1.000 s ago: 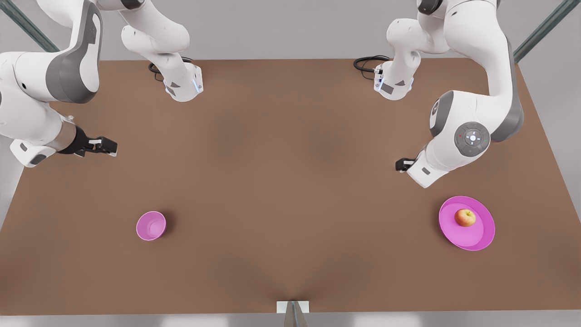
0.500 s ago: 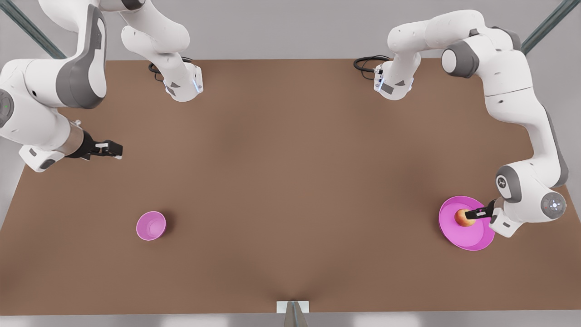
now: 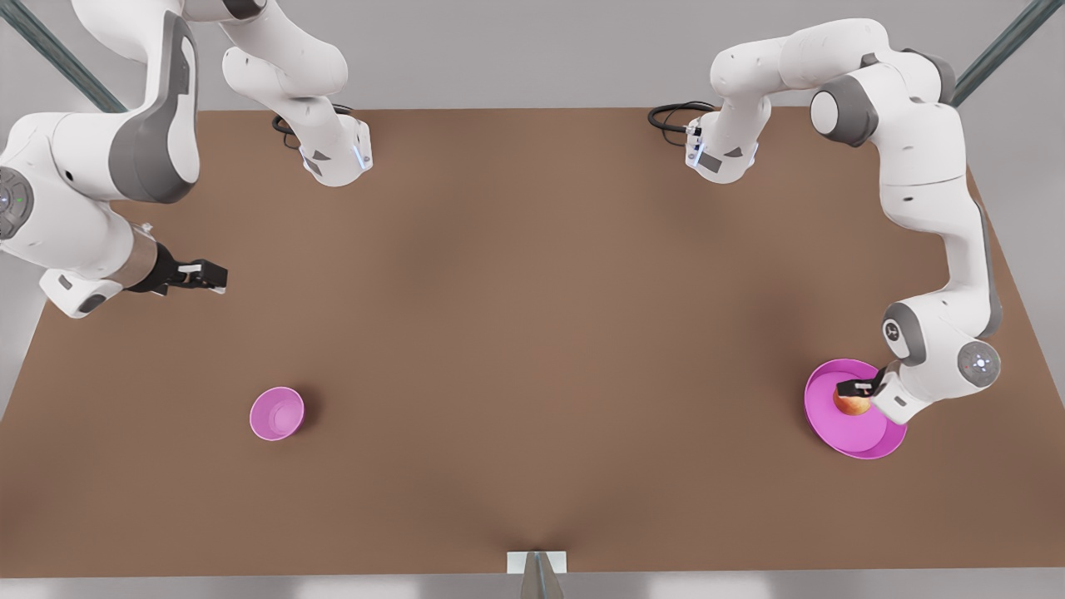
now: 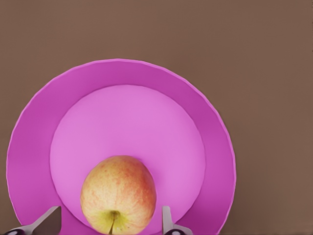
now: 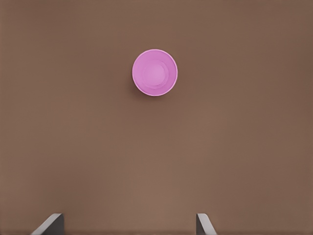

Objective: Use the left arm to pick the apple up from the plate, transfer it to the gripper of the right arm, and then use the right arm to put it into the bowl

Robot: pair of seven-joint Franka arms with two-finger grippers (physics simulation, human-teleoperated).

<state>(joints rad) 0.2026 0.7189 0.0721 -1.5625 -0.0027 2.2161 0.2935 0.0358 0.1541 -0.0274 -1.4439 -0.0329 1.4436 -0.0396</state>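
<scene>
1. The left arm's slim black two-finger hand [image 3: 857, 388] hangs right over the small round red-orange and yellow-green apple [image 3: 850, 405] on the front view's right. Its fingers [image 4: 167, 221] stand spread to either side of the fruit, a gap on each side, so nothing is gripped yet.
2. The step in hand looks like closing on the apple. It would go best with the hand sunk until the fingers straddle the widest part of the fruit, centred so both pads meet it together — a round, smooth thing may roll or squirt out if one side touches first. The grip should also leave part of the apple free for the other hand to take.
3. The apple sits on the flat floor of the round, shallow magenta-pink plate [image 4: 122, 73], about at the middle. It is the only thing on the plate.
4. The right arm's black hand [image 3: 200, 274] waits above the brown bench [image 3: 532, 333] at the front view's left, fingers spread wide and holding nothing.
5. The small round pink-purple bowl [image 3: 277, 413] stands on the bench well apart from the plate — nothing in it.
</scene>
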